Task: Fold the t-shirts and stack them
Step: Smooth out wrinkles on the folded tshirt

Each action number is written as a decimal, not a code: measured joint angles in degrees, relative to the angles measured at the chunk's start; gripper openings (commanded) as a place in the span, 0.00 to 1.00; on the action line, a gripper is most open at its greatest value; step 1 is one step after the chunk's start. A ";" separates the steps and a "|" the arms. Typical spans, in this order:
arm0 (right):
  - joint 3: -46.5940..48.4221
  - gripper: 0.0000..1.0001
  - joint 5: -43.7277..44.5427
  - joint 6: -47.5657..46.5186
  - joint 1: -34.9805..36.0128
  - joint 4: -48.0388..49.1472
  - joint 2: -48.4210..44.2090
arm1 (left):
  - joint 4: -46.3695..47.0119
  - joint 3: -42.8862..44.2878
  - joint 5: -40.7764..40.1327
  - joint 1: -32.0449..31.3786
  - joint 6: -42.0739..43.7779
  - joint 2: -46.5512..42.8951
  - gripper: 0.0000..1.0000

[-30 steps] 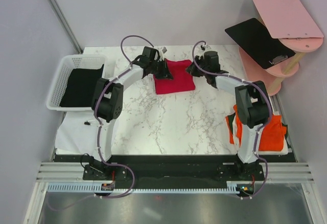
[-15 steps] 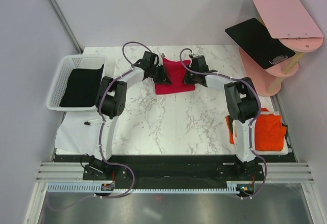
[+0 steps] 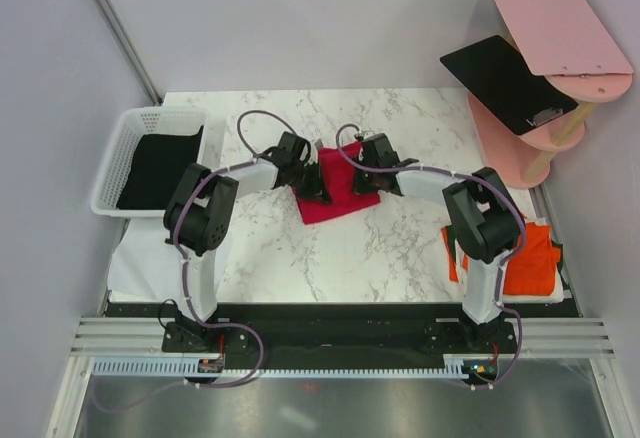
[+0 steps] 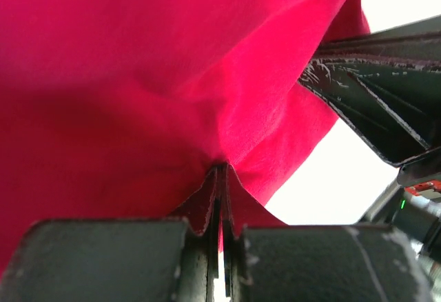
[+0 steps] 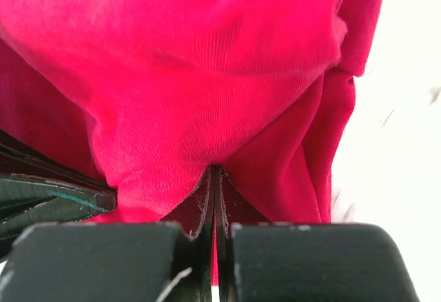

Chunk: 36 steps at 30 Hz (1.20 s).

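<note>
A folded crimson red t-shirt (image 3: 333,194) is at the middle of the marble table, held between both grippers. My left gripper (image 3: 318,186) is shut on its left edge; the cloth (image 4: 138,88) fills the left wrist view. My right gripper (image 3: 362,180) is shut on its right edge; the cloth (image 5: 207,74) fills the right wrist view. A folded orange-red t-shirt (image 3: 520,258) lies at the table's right front, partly behind the right arm. A black t-shirt (image 3: 160,165) lies in the white mesh basket (image 3: 115,168).
The basket stands at the table's left edge. A pink shelf stand (image 3: 560,68) with a flat black board (image 3: 505,78) and a pink board on it stands at the back right. A white cloth (image 3: 140,263) lies at the left front.
Both grippers have drawn the red t-shirt from the back of the table toward the middle, nearer the arms. The shirt now looks turned a little between the grippers.
</note>
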 measured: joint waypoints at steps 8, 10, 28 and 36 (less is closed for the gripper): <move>-15.78 0.00 -1.97 3.02 6.84 -1.33 -12.81 | 1.03 -16.72 -2.32 -5.90 -2.05 -12.44 0.02; -17.51 0.00 -1.95 3.67 8.79 -1.75 -14.45 | 0.83 -18.80 -2.45 -6.05 -2.49 -14.12 0.02; -13.90 0.00 0.33 3.21 11.02 -3.48 -20.00 | 1.25 -17.84 -9.22 -5.09 -2.21 -28.02 0.02; -11.67 0.00 -0.68 2.69 6.19 1.95 -14.53 | 4.87 -12.31 -8.72 -1.68 -2.21 -13.97 0.02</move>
